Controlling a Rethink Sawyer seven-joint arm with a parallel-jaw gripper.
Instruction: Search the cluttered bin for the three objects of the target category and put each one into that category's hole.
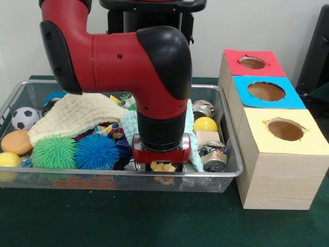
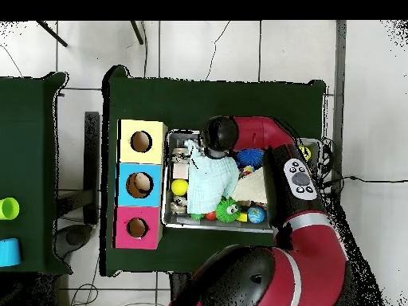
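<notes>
Red arm (image 1: pixel 128 56) bent vertical, wrist low in mesh bin (image 1: pixel 226 172).

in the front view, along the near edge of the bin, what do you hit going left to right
yellow ball → green spiky ball → blue spiky ball → end effector → crushed can → yellow-topped box outside the bin

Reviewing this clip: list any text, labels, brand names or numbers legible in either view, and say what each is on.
No text can be read in either view.
Cans in the wire bin: printed labels, too blurred to read.
Button panel on the arm: markings too small to read.
Yellow box, blue box, red box: plain colour, no writing.
</notes>
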